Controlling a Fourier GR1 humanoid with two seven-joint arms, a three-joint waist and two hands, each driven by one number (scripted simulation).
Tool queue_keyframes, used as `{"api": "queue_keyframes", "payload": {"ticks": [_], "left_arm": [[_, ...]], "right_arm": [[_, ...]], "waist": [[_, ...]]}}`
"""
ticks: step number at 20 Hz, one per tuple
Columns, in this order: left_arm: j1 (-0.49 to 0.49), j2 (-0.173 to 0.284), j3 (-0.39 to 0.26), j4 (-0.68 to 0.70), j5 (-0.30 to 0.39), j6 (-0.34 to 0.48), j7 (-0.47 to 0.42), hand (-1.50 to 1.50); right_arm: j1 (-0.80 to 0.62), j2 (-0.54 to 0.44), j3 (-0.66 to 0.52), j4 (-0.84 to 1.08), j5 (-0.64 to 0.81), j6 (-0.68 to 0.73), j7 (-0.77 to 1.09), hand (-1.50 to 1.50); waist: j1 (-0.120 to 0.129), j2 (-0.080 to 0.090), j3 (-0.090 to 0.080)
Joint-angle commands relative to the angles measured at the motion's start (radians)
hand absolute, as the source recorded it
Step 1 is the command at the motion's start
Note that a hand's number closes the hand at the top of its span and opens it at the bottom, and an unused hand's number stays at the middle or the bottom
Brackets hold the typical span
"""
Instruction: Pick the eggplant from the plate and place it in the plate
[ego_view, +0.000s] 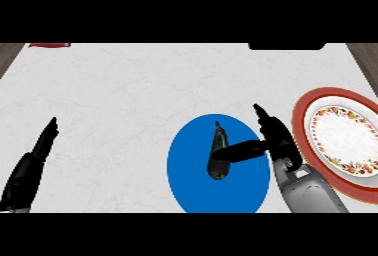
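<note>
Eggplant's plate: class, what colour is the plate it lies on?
Plain blue, seen in the head view. The eggplant lies on it.

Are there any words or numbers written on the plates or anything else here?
No words, numbers or signs can be read anywhere.
The blue plate is plain.
The red-rimmed plate shows only a flowery pattern, no letters.
The eggplant and the counter bear no label.
</note>
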Motion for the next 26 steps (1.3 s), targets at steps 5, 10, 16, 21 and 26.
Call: {"api": "queue_keyframes", "payload": {"ticks": [5, 10, 16, 21, 26], "left_arm": [[-0.021, -0.050, -0.011, -0.005, -0.048, 0.003, 0.033, 0.00], [-0.024, -0.017, 0.062, -0.010, -0.026, -0.050, 0.032, 0.00], [-0.019, -0.064, 0.054, -0.057, -0.064, -0.055, 0.074, 0.00], [-0.089, -0.062, 0.096, 0.030, -0.065, -0.089, 0.064, 0.00], [0.055, -0.116, 0.067, -0.117, -0.118, -0.064, 0.059, 0.00]], "right_arm": [[-0.012, 0.060, 0.015, 0.061, -0.056, 0.091, 0.063, -1.50], [0.035, 0.065, -0.001, 0.102, -0.058, 0.114, 0.000, -1.50], [0.038, 0.109, -0.002, 0.131, -0.020, 0.117, 0.002, -1.50], [0.015, 0.169, 0.009, 0.214, 0.015, 0.109, -0.058, -1.50], [0.023, 0.170, -0.070, 0.244, 0.016, 0.113, -0.176, 1.50]], "waist": [[-0.005, -0.001, 0.000], [-0.005, -0.001, 0.000], [-0.005, -0.002, 0.000], [-0.007, -0.001, 0.000], [-0.001, -0.002, 0.001]]}}
